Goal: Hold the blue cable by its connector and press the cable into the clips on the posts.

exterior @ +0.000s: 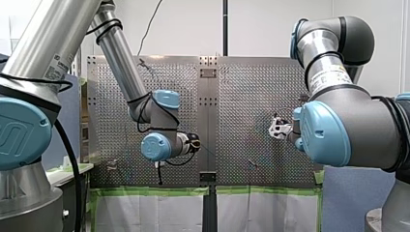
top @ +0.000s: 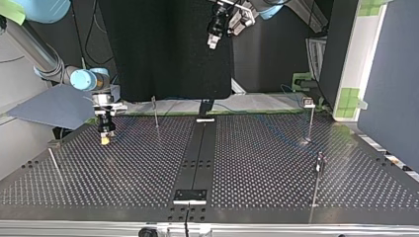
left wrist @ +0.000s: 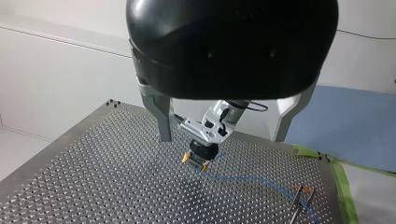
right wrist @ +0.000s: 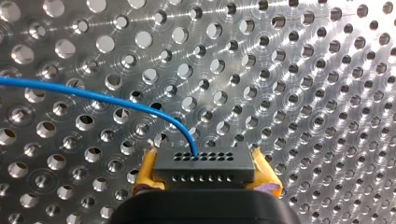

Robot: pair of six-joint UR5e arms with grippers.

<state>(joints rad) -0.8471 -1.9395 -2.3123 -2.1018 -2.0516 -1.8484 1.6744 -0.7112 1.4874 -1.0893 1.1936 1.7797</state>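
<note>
Progress: step one is looking done. The right gripper (top: pixel 105 139) is pinching the connector (right wrist: pixel 204 165) between its yellow pads (right wrist: pixel 145 171), low over the desk (left wrist: pixel 93 154). The left gripper (left wrist: pixel 222 137) is hanging high above the work with its metal fingers (left wrist: pixel 163 122) spread and nothing between them.

What is left: the pressing-in, as we are judging it. The cable (right wrist: pixel 93 95) is lying slack on the desk in the left wrist view, and we are not seeing it seated in any clip. It is trailing off to a pair of posts (left wrist: pixel 297 198) near the green-taped edge (whether it is caught there, we cannot tell).

Orientation: the connector's long axis is running from pad to pad, level with the desk. The cable is leaving it on the side away from the gripper, then bending sharply and running off sideways over the holes. Its long run is lying along the desk, from the right gripper toward those posts.
</note>
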